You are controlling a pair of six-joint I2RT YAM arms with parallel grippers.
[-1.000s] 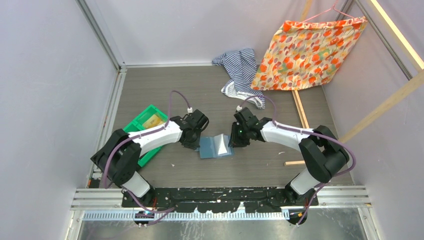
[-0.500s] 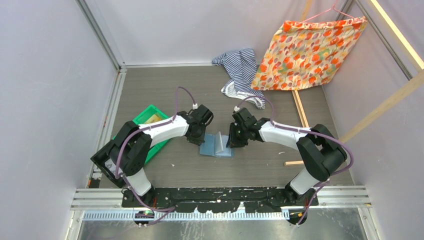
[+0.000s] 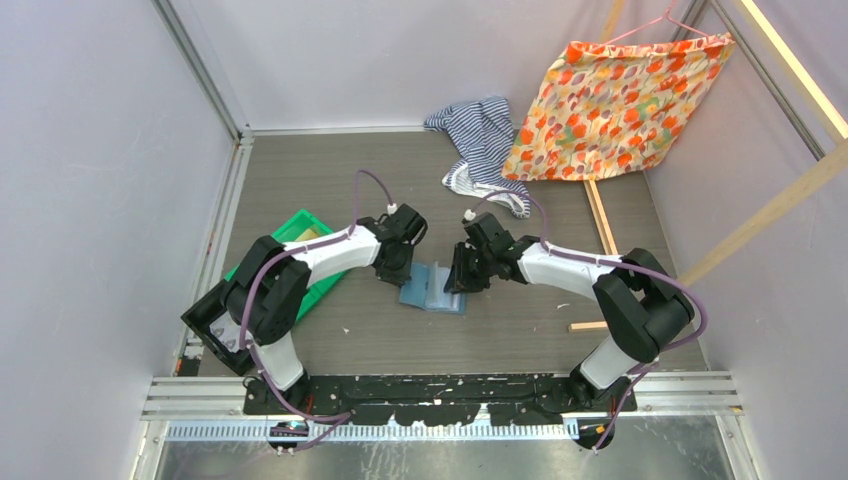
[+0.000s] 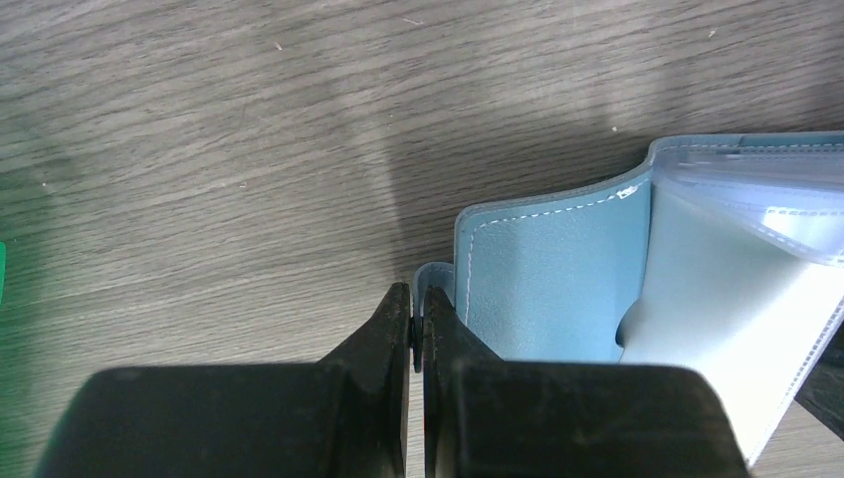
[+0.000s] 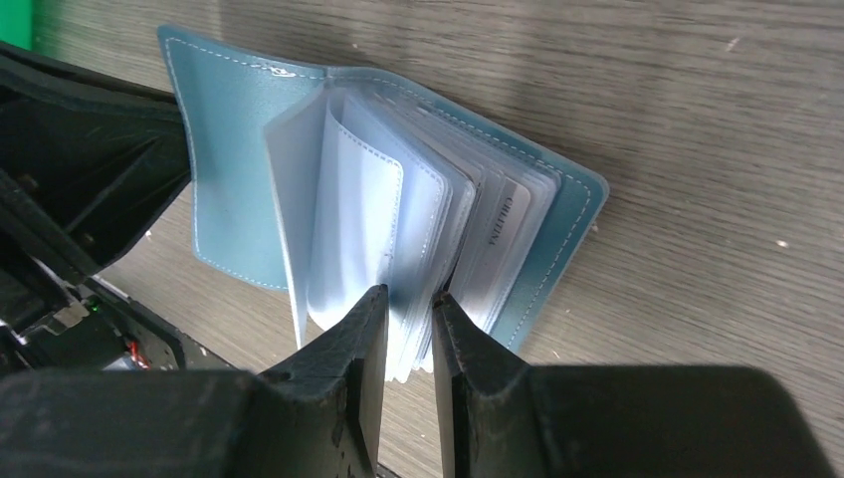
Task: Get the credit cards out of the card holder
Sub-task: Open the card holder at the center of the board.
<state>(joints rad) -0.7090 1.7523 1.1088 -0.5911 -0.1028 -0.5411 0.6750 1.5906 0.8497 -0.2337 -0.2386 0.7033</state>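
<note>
The slate-blue, soft two-panel card holder (image 5: 229, 149) lies open on the grey wood-grain table (image 5: 697, 100), with the right claw (image 5: 408, 299) closed on a sheaf of its clear plastic sleeves (image 5: 358, 219) and a pale printed card (image 5: 501, 224) tucked just right of those fingers. The left claw (image 4: 418, 304) is shut, the cover's corner at its tips, though whether it nips the cover cannot be told. If that hold is slight, a pull may lift the whole holder or strain the sleeves, leaving the card inside.
</note>
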